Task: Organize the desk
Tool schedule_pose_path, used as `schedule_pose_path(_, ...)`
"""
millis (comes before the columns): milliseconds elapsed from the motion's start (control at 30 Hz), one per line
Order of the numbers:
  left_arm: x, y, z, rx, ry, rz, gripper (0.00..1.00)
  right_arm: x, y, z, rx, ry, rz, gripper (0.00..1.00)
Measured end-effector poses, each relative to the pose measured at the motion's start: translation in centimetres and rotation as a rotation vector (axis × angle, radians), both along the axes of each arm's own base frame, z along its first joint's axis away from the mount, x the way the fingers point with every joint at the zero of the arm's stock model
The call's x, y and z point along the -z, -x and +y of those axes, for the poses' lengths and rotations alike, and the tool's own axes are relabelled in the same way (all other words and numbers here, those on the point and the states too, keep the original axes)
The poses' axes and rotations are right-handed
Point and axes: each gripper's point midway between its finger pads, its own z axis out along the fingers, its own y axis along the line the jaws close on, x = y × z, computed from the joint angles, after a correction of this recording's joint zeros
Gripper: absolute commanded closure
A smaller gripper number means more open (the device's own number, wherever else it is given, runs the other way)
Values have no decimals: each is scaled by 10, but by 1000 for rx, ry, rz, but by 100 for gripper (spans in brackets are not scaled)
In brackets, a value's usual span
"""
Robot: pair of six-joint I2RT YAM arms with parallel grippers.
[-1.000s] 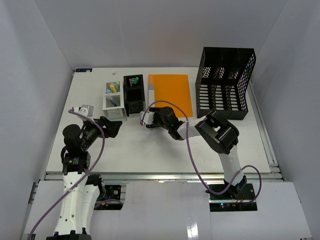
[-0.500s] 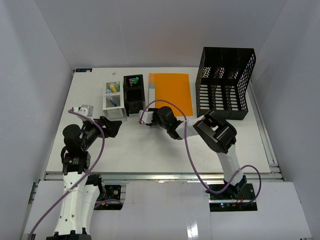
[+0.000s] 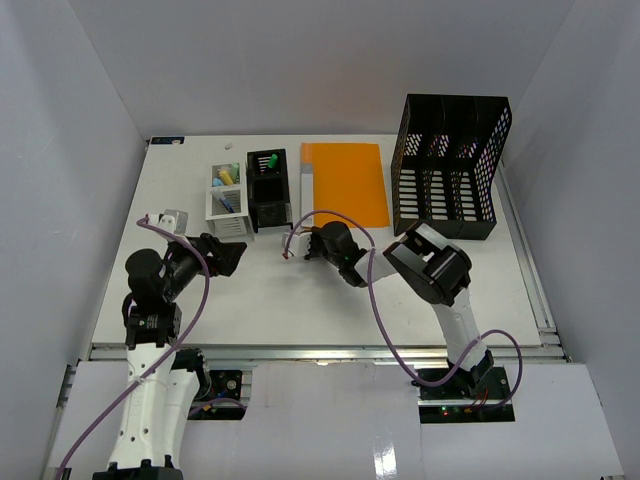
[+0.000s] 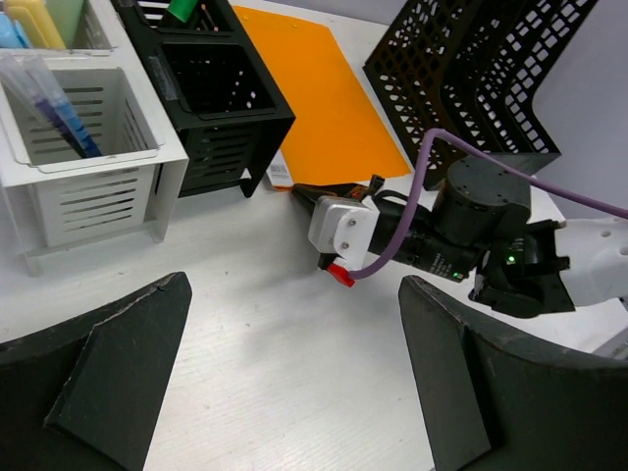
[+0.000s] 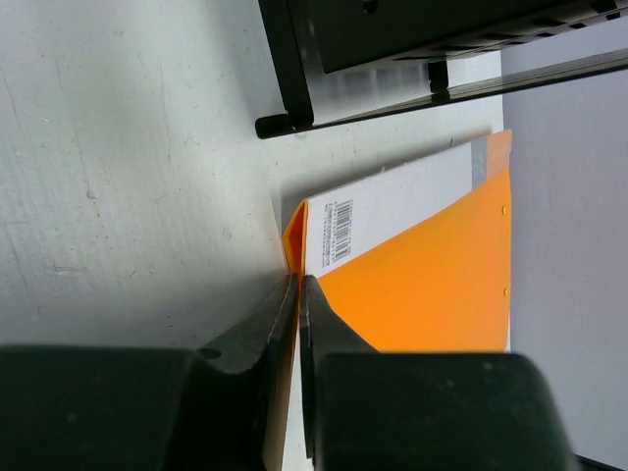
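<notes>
Lengthwise near-to-far, orange folder, corner in right hand

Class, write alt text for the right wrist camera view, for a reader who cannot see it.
The right gripper pinches the corner edge of an orange folder lying on the white desk. A black organizer stands just beyond.

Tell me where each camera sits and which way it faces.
Top external: above and behind the bases, looking down on the desk; both arms show.
Left wrist: on the left arm, facing the right gripper across the desk; the open left gripper frames the view.
Right wrist: low over the desk, its shut fingers pinching the orange folder's edge.
Shared: both wrist views show the orange folder.
</notes>
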Motion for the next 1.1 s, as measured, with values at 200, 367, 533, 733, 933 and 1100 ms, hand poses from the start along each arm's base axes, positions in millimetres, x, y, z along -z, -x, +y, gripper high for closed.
schedule_pose_path(200,4,5,-16,85,80,16,2,-15,6,-5,19,-47,31,92)
schedule_pose_path(367,16,7,-31,151,253,86,2,-53,29,-18,28,-146,82,92)
schedule_pose_path(533,14,5,-37,161,386,149,2,-123,47,-18,-6,-314,93,84)
schedule_pose_path(733,0,8,-42,192,425,139,2,-122,65,-8,-111,-290,177,12)
schedule_pose_path(933,-4,18,-42,209,343,114,2,-50,65,7,-132,-185,476,10)
schedule_pose_path(1100,3,23,-41,211,297,115,2,-47,19,6,35,-344,643,10)
